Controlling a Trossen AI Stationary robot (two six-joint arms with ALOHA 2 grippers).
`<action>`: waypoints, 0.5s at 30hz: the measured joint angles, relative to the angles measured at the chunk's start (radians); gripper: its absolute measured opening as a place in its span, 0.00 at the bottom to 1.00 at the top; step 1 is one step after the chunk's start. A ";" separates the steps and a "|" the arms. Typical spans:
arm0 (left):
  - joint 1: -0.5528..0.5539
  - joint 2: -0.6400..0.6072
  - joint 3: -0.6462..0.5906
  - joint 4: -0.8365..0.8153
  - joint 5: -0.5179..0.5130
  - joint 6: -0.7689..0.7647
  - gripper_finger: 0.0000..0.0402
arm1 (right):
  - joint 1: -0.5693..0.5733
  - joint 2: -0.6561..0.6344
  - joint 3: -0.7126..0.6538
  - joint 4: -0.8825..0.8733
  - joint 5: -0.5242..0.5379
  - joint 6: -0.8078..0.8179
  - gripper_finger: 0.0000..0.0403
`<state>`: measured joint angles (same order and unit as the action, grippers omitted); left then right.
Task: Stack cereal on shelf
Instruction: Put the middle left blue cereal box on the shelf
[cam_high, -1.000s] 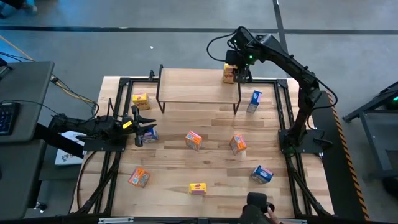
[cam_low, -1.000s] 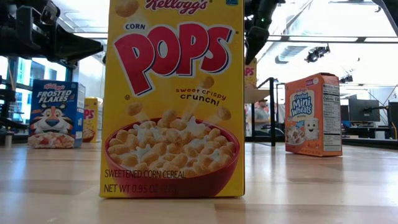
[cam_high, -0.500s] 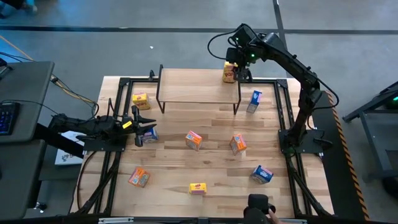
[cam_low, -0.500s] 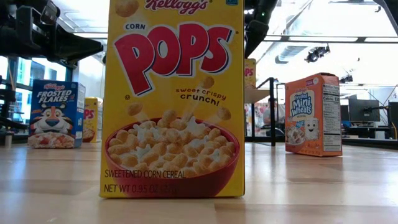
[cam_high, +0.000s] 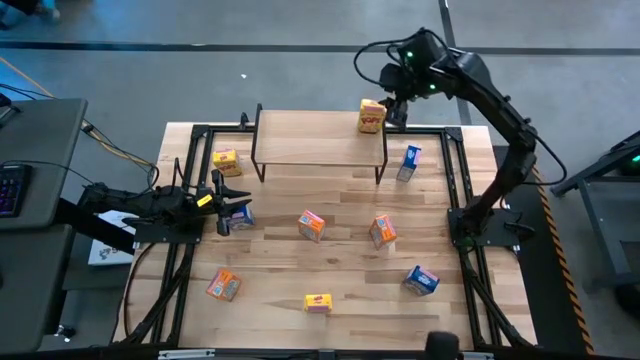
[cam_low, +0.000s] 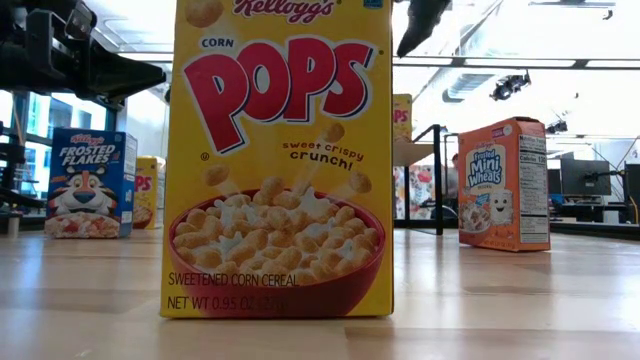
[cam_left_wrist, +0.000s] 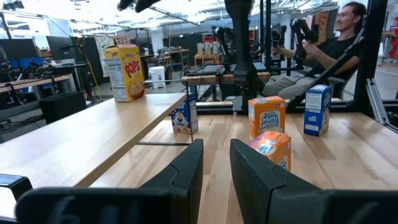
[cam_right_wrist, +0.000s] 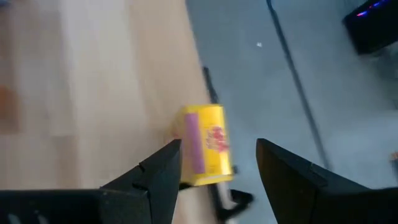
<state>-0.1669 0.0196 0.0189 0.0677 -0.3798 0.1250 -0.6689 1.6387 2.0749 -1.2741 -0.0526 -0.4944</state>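
**One box shelved, eight left on the bench**

- Bench (cam_high: 340, 215): eight cereal boxes scattered upright or tipped, well apart.
- Shelf (cam_high: 310, 137) at the far edge; one yellow box (cam_high: 372, 116) stands on its right end, long axis vertical, printed front facing the near edge.
- Right hand (cam_high: 398, 88) above and beyond that box, fingers apart, holding nothing.
- Left hand (cam_high: 240, 204) slightly open, empty, low at the left edge.
- Judgement: lift clear without brushing the box, then fetch the nearest blue box (cam_high: 408, 162) and set it snug beside the yellow.
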 joint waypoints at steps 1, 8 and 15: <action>0.000 0.000 0.000 0.000 0.000 0.000 0.18 | 0.006 -0.011 -0.003 -0.014 -0.033 0.022 0.49; 0.000 0.000 0.000 0.000 0.000 0.000 0.18 | 0.099 -0.139 -0.168 0.034 -0.126 0.115 0.49; 0.000 0.000 0.000 0.000 0.000 0.000 0.18 | 0.234 -0.367 -0.513 0.287 0.009 0.245 0.49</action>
<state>-0.1670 0.0196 0.0189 0.0681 -0.3798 0.1248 -0.4346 1.2715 1.5616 -0.9874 -0.0440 -0.2491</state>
